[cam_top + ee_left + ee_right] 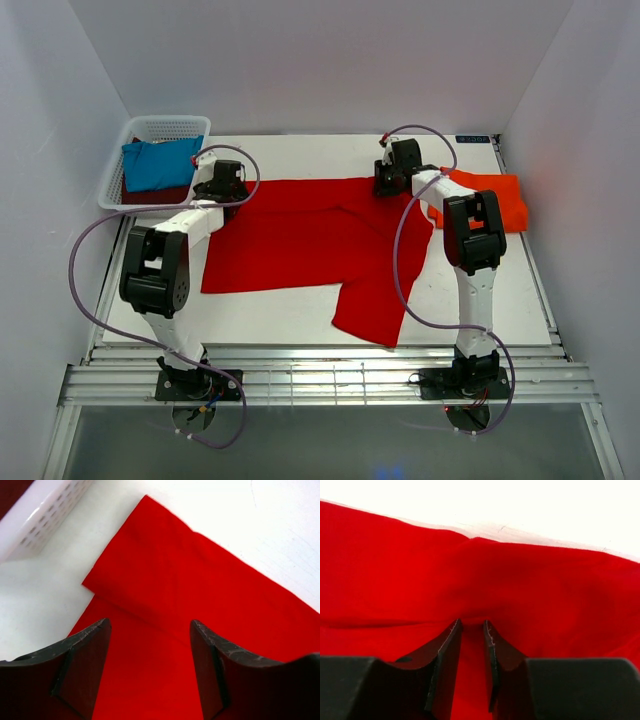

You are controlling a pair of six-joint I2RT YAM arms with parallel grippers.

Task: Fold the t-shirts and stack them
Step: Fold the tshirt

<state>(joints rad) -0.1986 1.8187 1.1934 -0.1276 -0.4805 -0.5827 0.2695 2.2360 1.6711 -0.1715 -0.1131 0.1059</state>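
A bright red t-shirt [300, 240] lies spread over the middle of the table, one part reaching toward the near edge. My left gripper [222, 185] is open and hangs just above the shirt's far left corner; in the left wrist view [150, 625] a folded flap of the shirt [200, 580] lies between and beyond the jaws. My right gripper [392, 178] is at the shirt's far right edge. In the right wrist view [470, 622] its jaws stand nearly together with red cloth [470, 570] lying loose beneath them.
A folded orange-red t-shirt [495, 200] lies at the far right, beside the right arm. A white mesh basket [160, 125] at the far left holds a teal-blue shirt [160, 165] over a dark maroon one [150, 195]; its wall [50, 510] is close to the left gripper.
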